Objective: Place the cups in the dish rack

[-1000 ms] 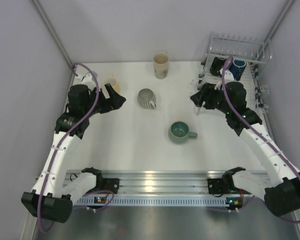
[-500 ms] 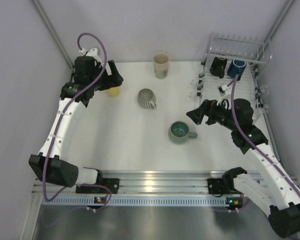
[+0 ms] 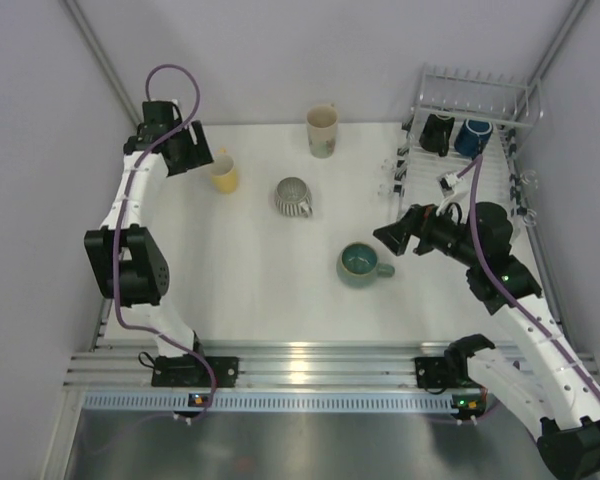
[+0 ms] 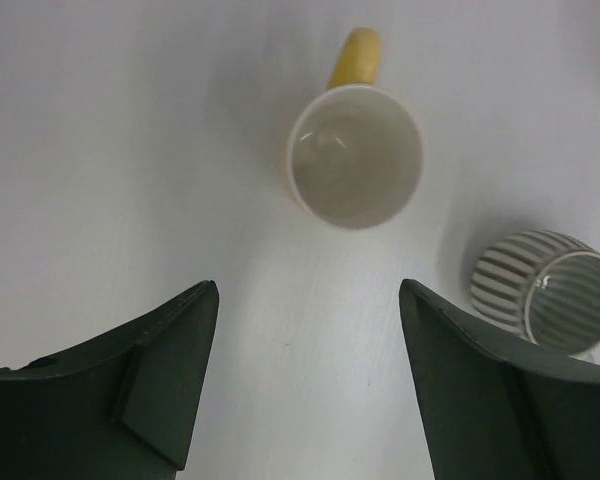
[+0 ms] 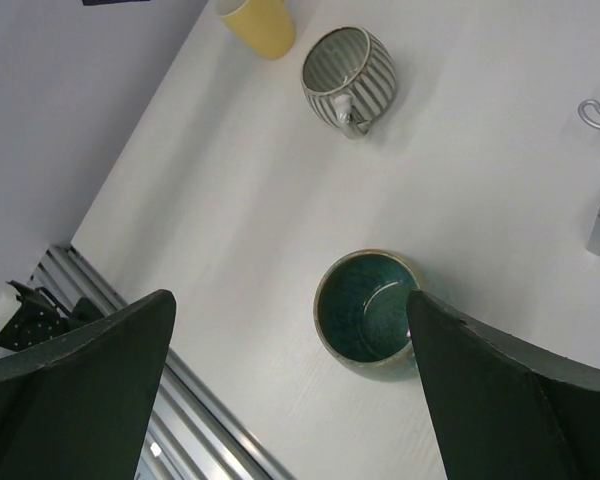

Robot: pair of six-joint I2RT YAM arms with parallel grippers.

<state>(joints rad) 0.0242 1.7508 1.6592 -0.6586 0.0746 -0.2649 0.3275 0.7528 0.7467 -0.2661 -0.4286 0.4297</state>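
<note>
Mug, teal (image 3: 358,263), now seemingly below right gripper (image 3: 385,240)

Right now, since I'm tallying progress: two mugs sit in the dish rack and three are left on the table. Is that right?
No. Four are left on the table, not three: yellow mug, grey ribbed mug, teal mug, cream mug, per the top external view. Two do sit in the dish rack.

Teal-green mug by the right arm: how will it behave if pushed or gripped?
The teal-green mug looks squat and wide, sitting upright, so it probably slides rather than tips. Its glossy glaze may be slippery. A push on the side handle could spin it.
</note>
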